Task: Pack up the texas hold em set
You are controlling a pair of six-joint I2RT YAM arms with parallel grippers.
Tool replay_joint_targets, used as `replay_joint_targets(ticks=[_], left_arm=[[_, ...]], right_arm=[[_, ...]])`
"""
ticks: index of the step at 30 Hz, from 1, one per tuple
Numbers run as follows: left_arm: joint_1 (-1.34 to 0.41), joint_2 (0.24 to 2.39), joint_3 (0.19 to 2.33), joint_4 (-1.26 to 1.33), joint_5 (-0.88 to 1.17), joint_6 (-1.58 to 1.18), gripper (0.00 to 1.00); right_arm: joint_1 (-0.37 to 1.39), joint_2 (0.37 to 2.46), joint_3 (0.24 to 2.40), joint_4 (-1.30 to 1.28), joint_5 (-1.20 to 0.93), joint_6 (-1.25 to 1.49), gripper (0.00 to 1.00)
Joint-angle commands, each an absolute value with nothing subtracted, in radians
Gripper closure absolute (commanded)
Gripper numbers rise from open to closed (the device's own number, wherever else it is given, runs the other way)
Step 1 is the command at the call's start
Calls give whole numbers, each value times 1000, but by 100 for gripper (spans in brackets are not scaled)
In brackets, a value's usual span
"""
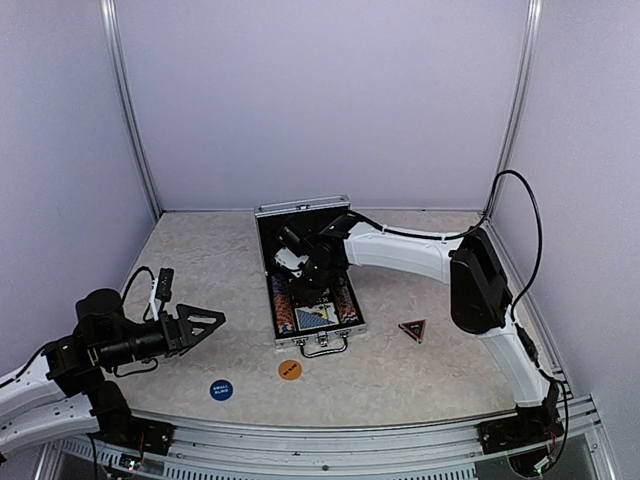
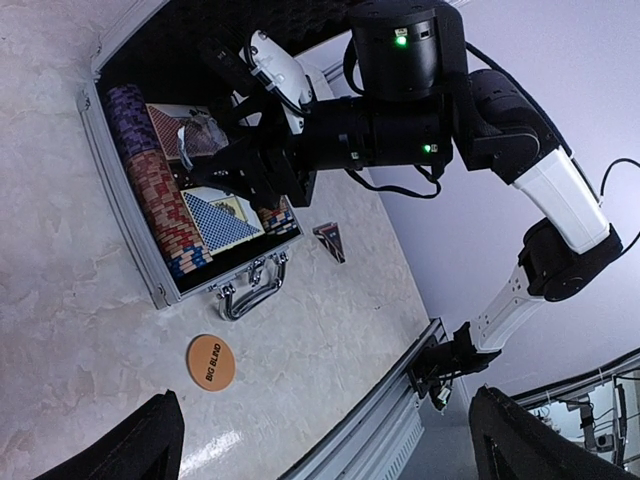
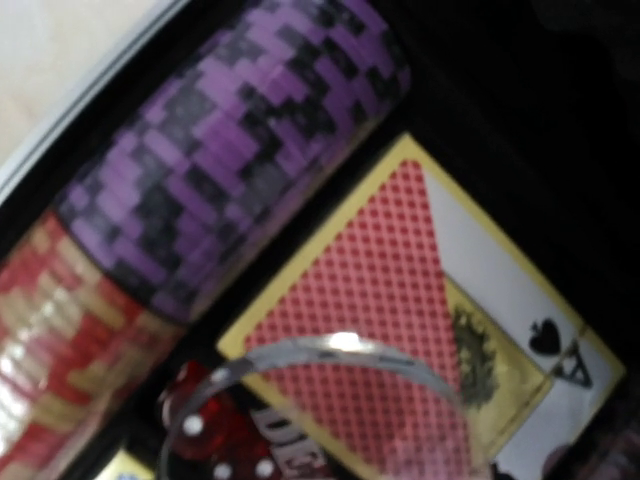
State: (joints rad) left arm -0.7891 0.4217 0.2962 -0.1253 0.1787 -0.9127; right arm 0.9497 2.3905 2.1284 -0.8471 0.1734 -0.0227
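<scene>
the silver briefcase point(image 1: 271, 305) lies open near the middle of the counter point(image 1: 200, 260), its black-lined lid standing up at the far side and its metal handle point(image 2: 250, 290) facing the arms. along the left wall of the case runs a row of chips on edge: purple and black chips point(image 3: 240, 150) at the lid end, red and cream chips point(image 3: 70, 330) next to them. just beside the purple chips lies a red-backed deck point(image 3: 370, 290) showing an ace of spades, and a blue-backed deck point(image 2: 225, 215) lies nearer the handle.

the right arm reaches down into the case. the right claw point(image 2: 195, 145) is about half closed over the red deck, gripping a clear disc point(image 3: 330, 345) that hangs tilted above the cards. something red with white dots point(image 3: 200, 430), perhaps dice, shows under the disc's rim.

outside the case, on the counter near the handle, are an orange disc point(image 1: 290, 370) marked "big blind" and, to its left, a blue disc point(image 1: 221, 389). a dark triangle point(image 1: 412, 330) lies to the right of the case.

the left claw point(image 1: 212, 325) hangs spread wide and empty above the counter, well to the left of the case and pointed toward it.
</scene>
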Motion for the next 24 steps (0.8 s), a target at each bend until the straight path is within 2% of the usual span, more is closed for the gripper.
replay_joint_targets(ticks=[1,10,15,18,22,24], left_arm=[[-796,423,295,-133,171,-910,1],[-796,416,295,-146,165,-911,1],[-796,417,295,-144,164,-911,1],[-796,420,298,-144,165,-910,1],[-796,425,301,-144,165,-908,1],[-796,426,302,-143,164,-906,1]], right_arm=[[949,2428,2175,-808,216,-45,67],[949,2459,2202,-784,235,-63,63],[948,2475,2207,-772,248,-69,58],[946,2480,2207,-766,259,-69,50],[946,2474,2207,-760,252,-76,47],[946,2471,2209,-762,239,-82,42]])
